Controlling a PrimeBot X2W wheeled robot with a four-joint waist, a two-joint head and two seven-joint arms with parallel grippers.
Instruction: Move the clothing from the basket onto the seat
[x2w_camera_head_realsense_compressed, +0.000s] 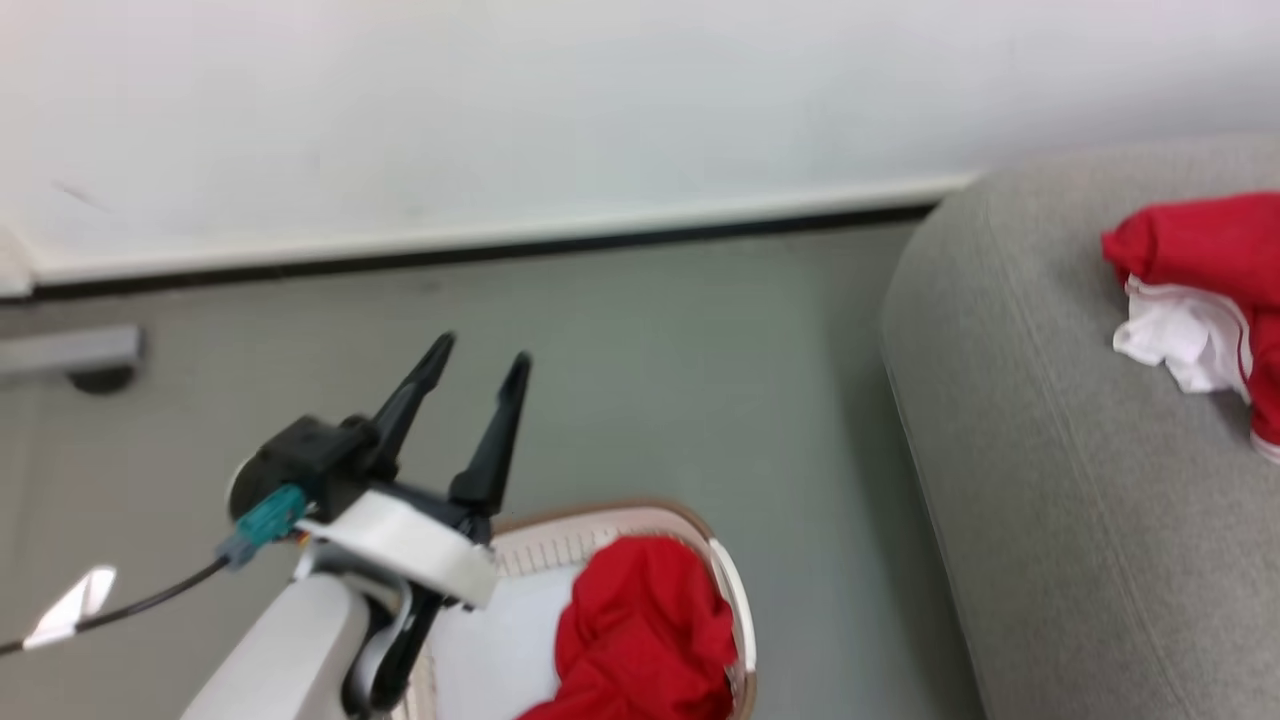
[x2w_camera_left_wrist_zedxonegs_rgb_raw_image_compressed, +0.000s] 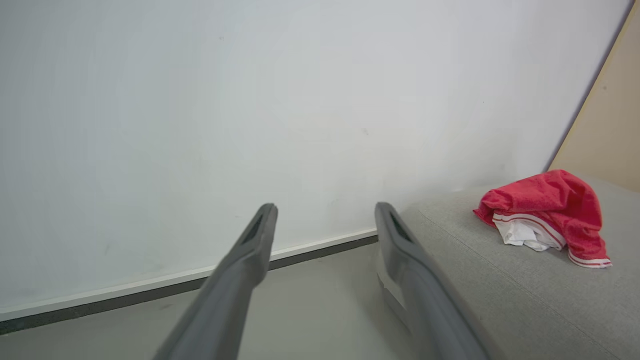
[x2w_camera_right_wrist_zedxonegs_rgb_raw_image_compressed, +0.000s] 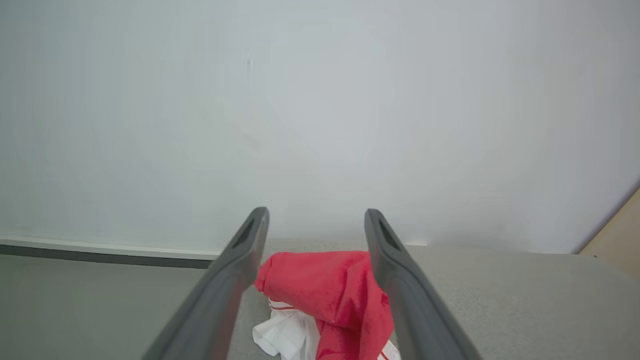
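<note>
On the seat (x2w_camera_right_wrist_zedxonegs_rgb_raw_image_compressed: 500, 295) one red garment (x2w_camera_right_wrist_zedxonegs_rgb_raw_image_compressed: 320, 290) lies bunched, white lining showing, well in from the rounded edge; my right fingers (x2w_camera_right_wrist_zedxonegs_rgb_raw_image_compressed: 247, 245) stand wide, well back from it, and hold nothing. The second garment (x2w_camera_head_realsense_compressed: 640, 630) sits heaped in the basket (x2w_camera_head_realsense_compressed: 620, 515) on the floor (x2w_camera_head_realsense_compressed: 650, 350) beside the seat, with my left fingers (x2w_camera_head_realsense_compressed: 495, 430) near it, also wide and empty. To do this well I should keep the right fingers back so no fold catches, then pinch the heap at its thickest fold, lift until the cloth clears the brown rim, and lay it beside the first, away from the edge where it might slide off.
</note>
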